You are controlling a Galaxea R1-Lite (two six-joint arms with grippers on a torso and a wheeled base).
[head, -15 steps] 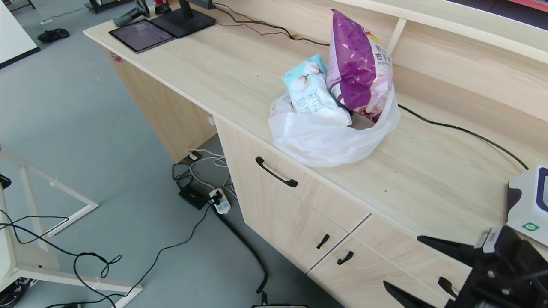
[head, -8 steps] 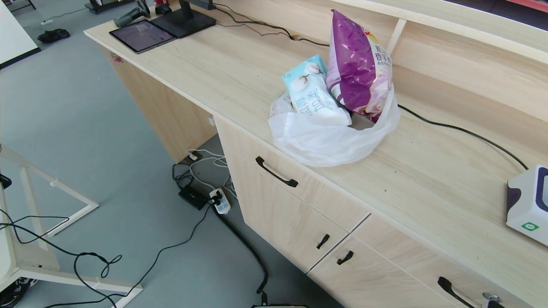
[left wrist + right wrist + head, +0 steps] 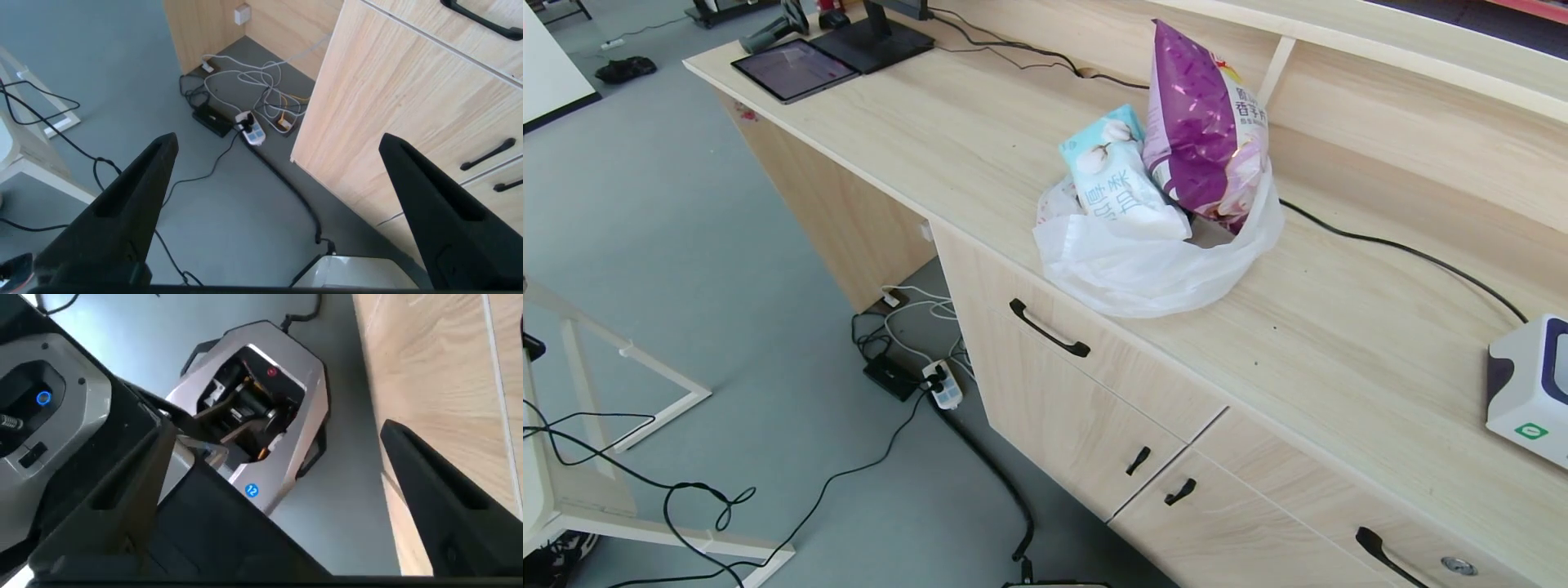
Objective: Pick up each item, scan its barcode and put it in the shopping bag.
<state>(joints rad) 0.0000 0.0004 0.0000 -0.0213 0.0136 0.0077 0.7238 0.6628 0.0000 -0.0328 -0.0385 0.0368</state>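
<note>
A white plastic shopping bag [image 3: 1152,265] sits open on the wooden counter [image 3: 1339,343]. Inside it stand a light blue and white tissue pack [image 3: 1115,184] and a tall purple snack bag [image 3: 1201,131], which leans against the tissue pack. The white barcode scanner [image 3: 1531,392] stands at the counter's right end. My left gripper [image 3: 278,143] is open and empty, low over the grey floor beside the cabinet front [image 3: 392,122]. My right gripper [image 3: 276,429] is also open and empty, down beside the counter's wooden side [image 3: 441,367].
A tablet [image 3: 792,67] and a monitor base [image 3: 874,41] lie at the counter's far left end. A black cable [image 3: 1405,249] runs along the counter to the scanner. Drawers with black handles [image 3: 1049,329] face me. A power strip [image 3: 943,388] and loose cables lie on the floor.
My right gripper, at the lower right of the head view a second ago, has dropped out of that view. The bag and its contents have not moved.
</note>
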